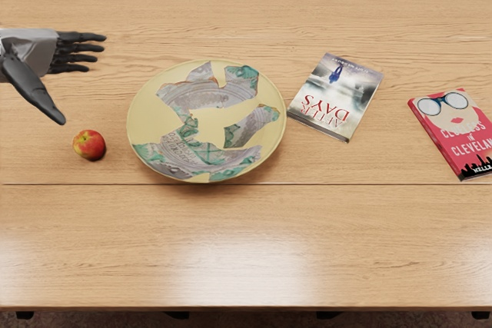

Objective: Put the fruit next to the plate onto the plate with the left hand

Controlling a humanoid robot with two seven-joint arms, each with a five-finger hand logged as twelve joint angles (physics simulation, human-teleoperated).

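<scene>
inspecting the left hand (48, 55): fingers extended and spread, thumb angled downward, nothing held; the apple (89, 144) rests on the table (246, 243), nearer the camera than the hand and slightly to its right, apart from it; round, so no long axis to align; it sits just beside the left rim of the plate (140, 124), not touching; right arm not in view; surface is level light wood; a grey book (336, 96) and a red book (453, 132) lie right of the plate.
</scene>
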